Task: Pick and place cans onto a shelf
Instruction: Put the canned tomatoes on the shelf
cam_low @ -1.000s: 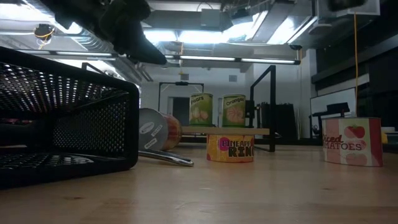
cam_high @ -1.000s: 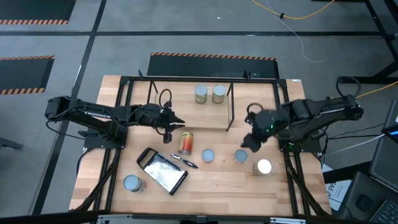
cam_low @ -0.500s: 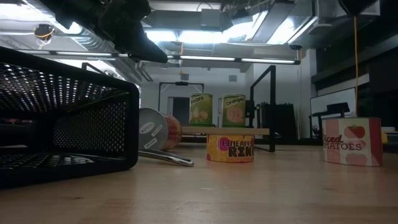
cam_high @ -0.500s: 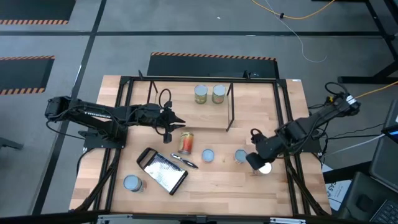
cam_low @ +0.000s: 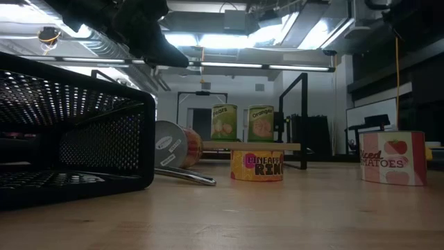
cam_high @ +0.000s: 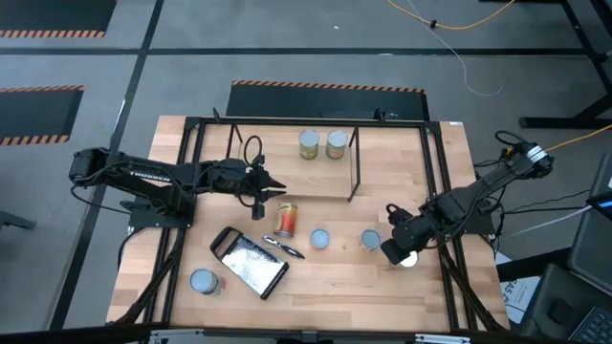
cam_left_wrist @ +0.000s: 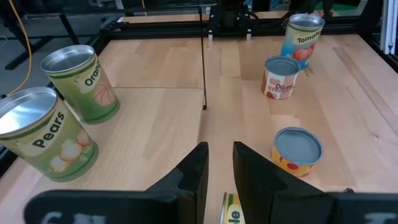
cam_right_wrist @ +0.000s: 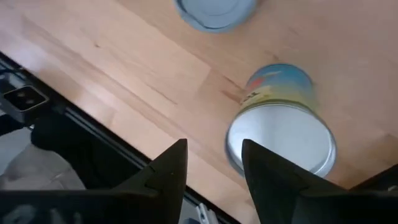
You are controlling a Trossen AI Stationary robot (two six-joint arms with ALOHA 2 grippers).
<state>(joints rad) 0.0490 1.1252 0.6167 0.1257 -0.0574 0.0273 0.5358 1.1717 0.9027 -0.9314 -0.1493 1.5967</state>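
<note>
The right gripper (cam_high: pixel 394 250) hangs directly above a silver-topped tin with a blue and yellow label (cam_right_wrist: pixel 283 127) near the right edge of the light wooden counter (cam_high: pixel 335 287) — its jaws spread, nothing between them. The left gripper (cam_high: pixel 277 187) hovers over an orange-red tin lying on its side (cam_high: pixel 285 219), jaws narrowly parted and empty. Two green-labelled tins (cam_high: pixel 309 144) stand on the low black-rod shelf (cam_high: pixel 356 162) — side by side.

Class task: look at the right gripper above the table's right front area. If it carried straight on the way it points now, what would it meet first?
Most likely the cream-topped can standing under the right gripper. Its open fingers point down at the can's top, slightly off centre, so one finger might catch the rim; depth is unclear.
</note>
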